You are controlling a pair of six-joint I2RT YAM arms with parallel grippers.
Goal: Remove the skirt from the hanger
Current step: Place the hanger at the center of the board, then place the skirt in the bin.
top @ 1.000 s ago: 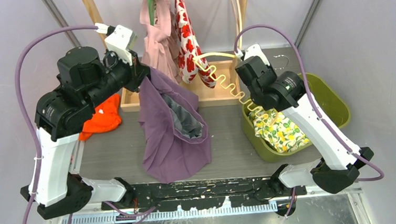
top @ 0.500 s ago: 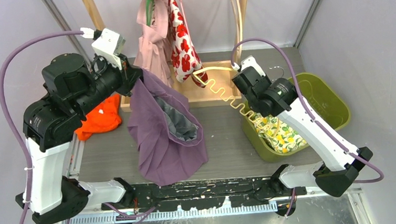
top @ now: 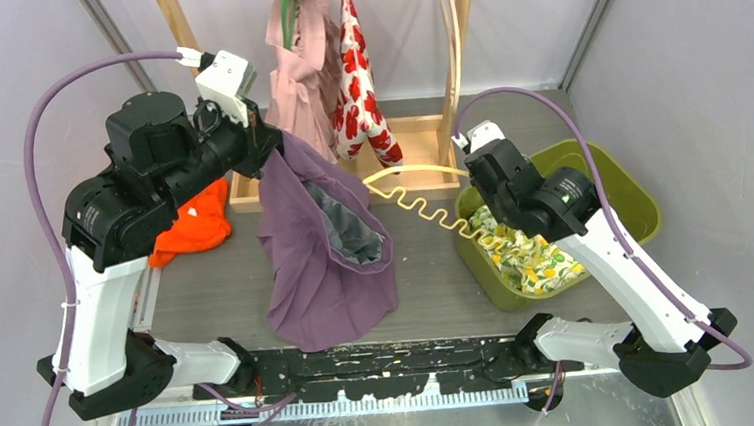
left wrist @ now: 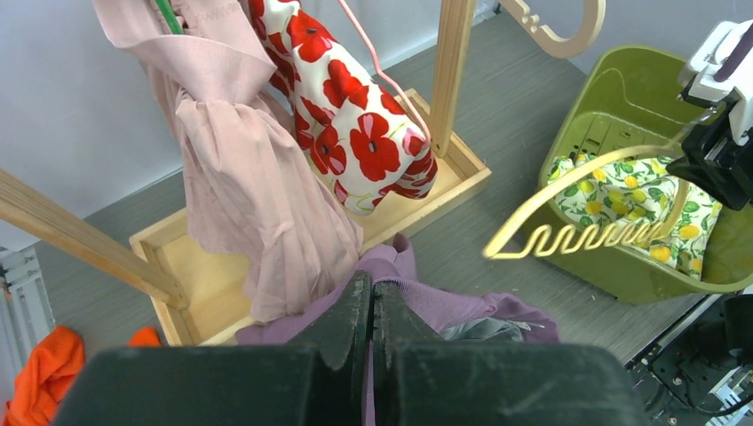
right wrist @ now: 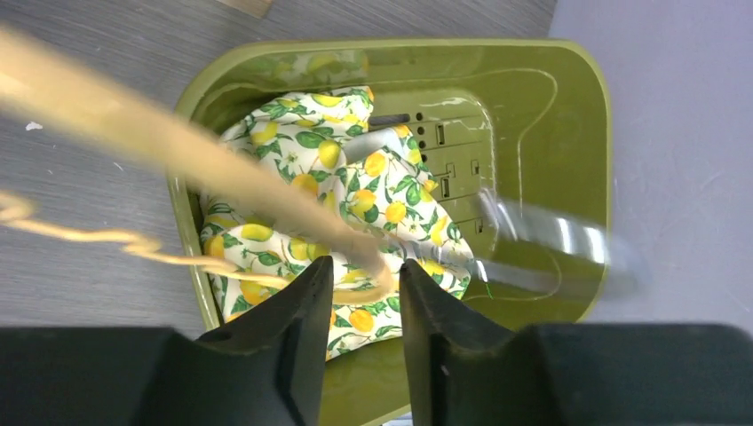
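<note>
The purple skirt (top: 317, 267) with grey lining hangs from my left gripper (top: 273, 145), its hem pooled on the table. In the left wrist view the left gripper (left wrist: 373, 288) is shut on the skirt's (left wrist: 462, 306) waistband. The pale yellow hanger (top: 423, 205), bare, with a wavy lower bar, sticks out left from my right gripper (top: 477, 171) over the green bin's edge. In the right wrist view the hanger (right wrist: 222, 169) is blurred. Its curved end lies loose between the parted jaws of the right gripper (right wrist: 366, 271), with gaps either side.
The green bin (top: 632, 190) at right holds a lemon-print cloth (top: 532, 257). A wooden rack with a tray base (top: 418, 135) stands at the back, carrying a pink garment (top: 298, 78) and a red-poppy garment (top: 360, 94). An orange cloth (top: 193, 221) lies at the left.
The right jaws have parted and the hanger has dropped toward the bin as the right arm moved down. The left arm swung left, then back, still holding the skirt.
</note>
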